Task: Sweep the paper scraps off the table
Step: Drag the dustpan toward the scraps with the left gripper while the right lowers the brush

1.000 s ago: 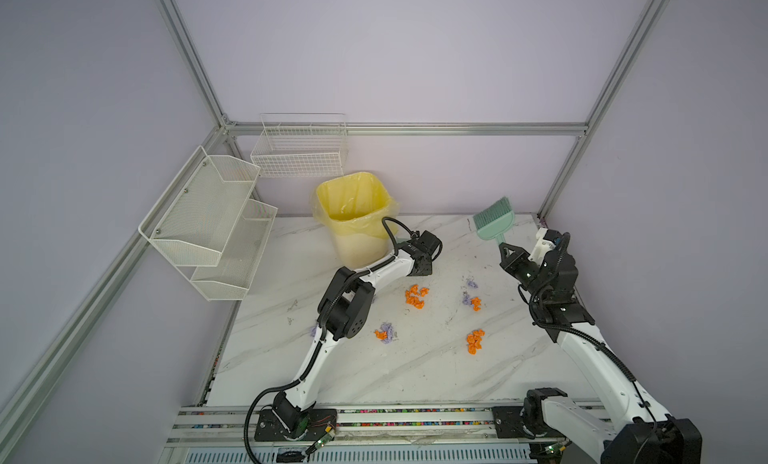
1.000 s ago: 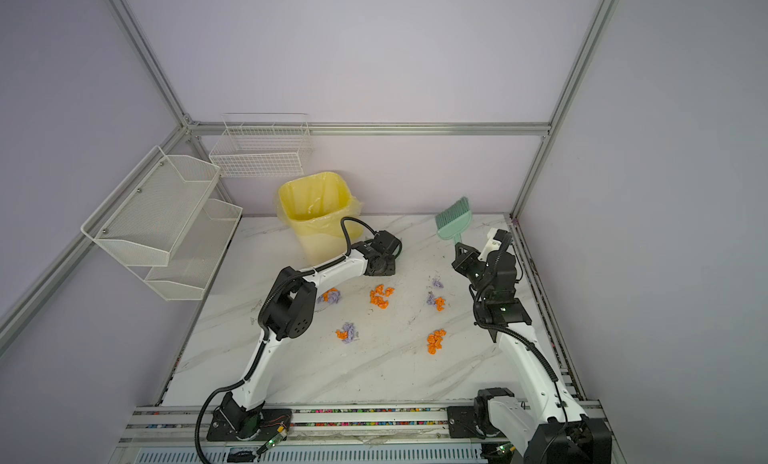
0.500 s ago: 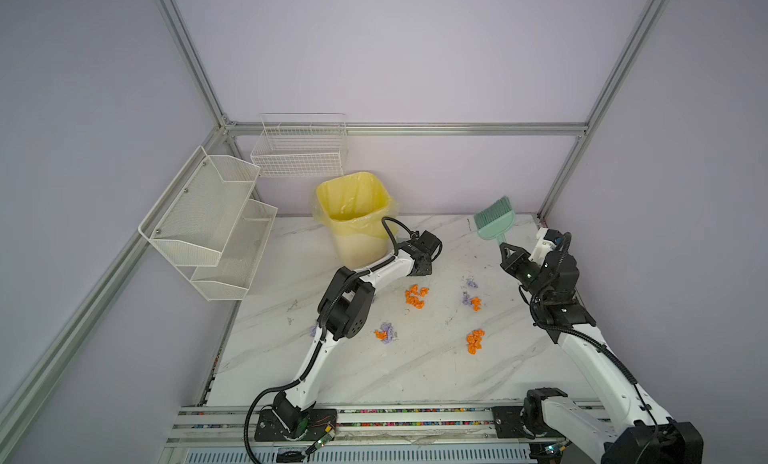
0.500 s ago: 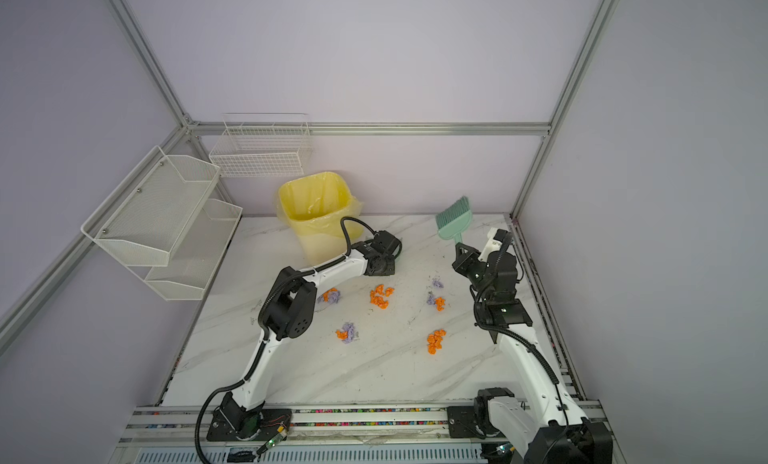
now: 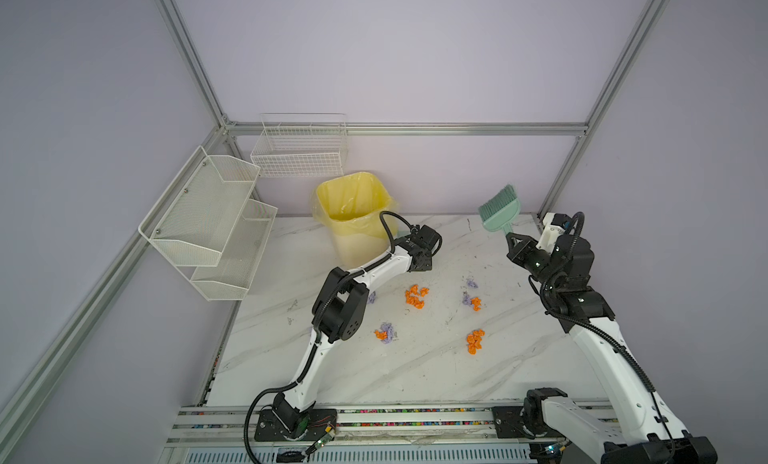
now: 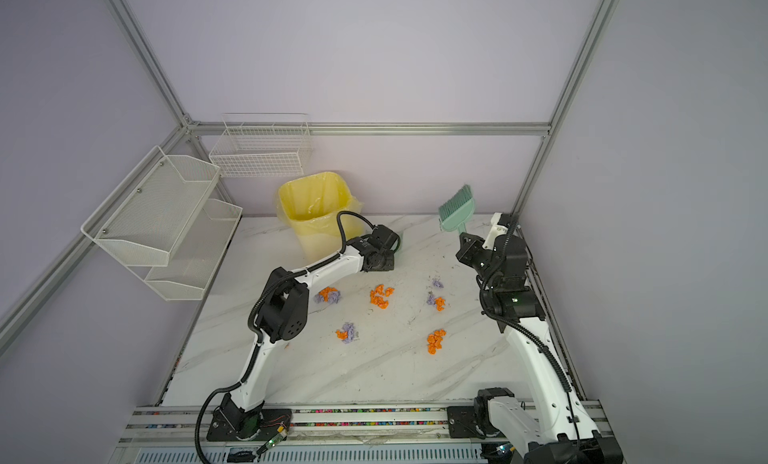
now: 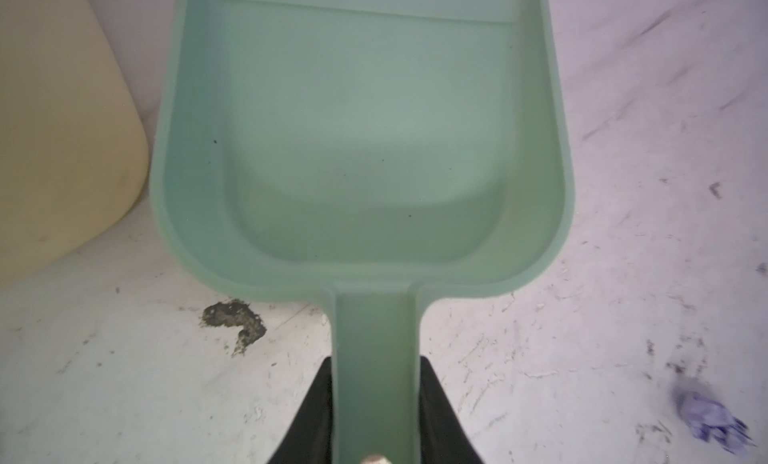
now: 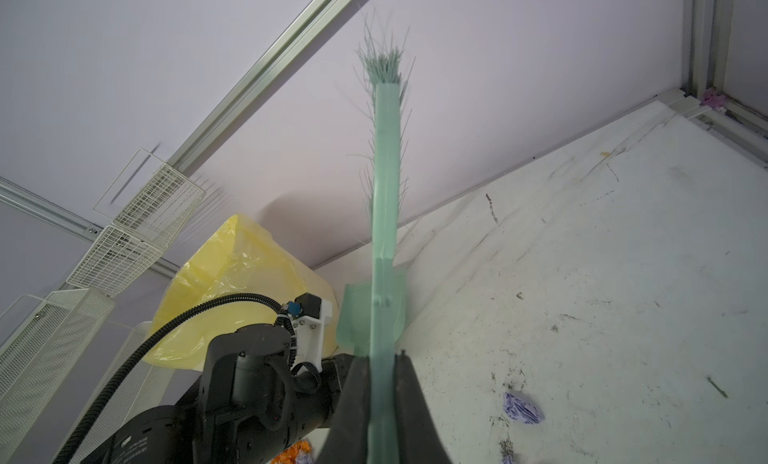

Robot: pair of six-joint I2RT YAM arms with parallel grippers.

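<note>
Paper scraps lie in loose clusters mid-table: orange wads [image 5: 416,296] [image 6: 380,296], lavender with orange [image 5: 471,300] [image 5: 385,333], orange [image 5: 474,341], and one cluster beside the left forearm [image 6: 328,294]. My left gripper [image 7: 375,370] is shut on the handle of the mint-green dustpan [image 7: 361,129], which is being lifted just off the table [image 5: 415,370] next to the bin. The pan is empty. My right gripper [image 5: 512,238] [image 8: 381,362] is shut on the handle of the green brush [image 5: 498,210] [image 8: 386,171], held up in the air at the back right, bristles pointing up.
A yellow-lined bin [image 5: 353,216] stands at the back, touching distance from the dustpan. White wire shelves [image 5: 216,221] and a wire basket [image 5: 299,150] hang on the left and back walls. Aluminium rails [image 5: 374,416] edge the table front. One lavender wad [image 7: 706,416] lies near the pan.
</note>
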